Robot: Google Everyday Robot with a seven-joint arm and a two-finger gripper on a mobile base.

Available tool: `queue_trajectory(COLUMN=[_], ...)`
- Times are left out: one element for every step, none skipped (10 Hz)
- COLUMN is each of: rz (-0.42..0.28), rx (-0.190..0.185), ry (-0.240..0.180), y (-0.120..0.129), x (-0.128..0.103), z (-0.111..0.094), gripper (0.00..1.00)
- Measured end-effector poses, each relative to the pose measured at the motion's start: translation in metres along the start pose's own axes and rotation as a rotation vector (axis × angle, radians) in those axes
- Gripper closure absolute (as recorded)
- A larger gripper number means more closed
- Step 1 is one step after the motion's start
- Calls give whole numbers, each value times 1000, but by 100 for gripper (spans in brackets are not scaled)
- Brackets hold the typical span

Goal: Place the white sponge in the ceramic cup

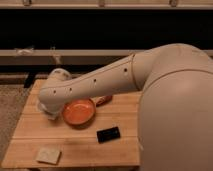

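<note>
Much bare wooden table (80, 145) lies right of the gripper (51, 111), high above it at the left; its state I cannot tell. Nearer the camera, by the front corner, rests the white sponge (48, 155); orange dish (79, 111) farther back to the right; ceramic cup (59, 74) behind, partly covered by the arm (100, 80)

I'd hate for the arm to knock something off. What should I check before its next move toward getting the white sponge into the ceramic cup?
1. Reachable white sponge: ok, flat at the table's front left, nothing on it.
2. Grip: not ok, the gripper sits left of the orange dish, apart from the sponge.
3. Clear ceramic cup mouth: cannot tell, the arm covers part of it at the rear left.
4. Path from gripper to sponge: ok, bare wood between.
5. Stray black rectangle: ok, lies right of that path.
</note>
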Motion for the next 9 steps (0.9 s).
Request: queue_trajectory(rz=[-9,-18,-14,-1,12,29,54,78,92], rx=[3,10,14,12,2,-13,-32,-45,-55], ry=[19,53,78,108,128,140,145,136,130], y=[10,25,32,44,52,58,61,58,54], x=[0,3,6,11,14,17,19,22,24], z=[6,20,31,44,53,57,57,55,53], gripper=[55,42,34,25,20,20,20,20,20])
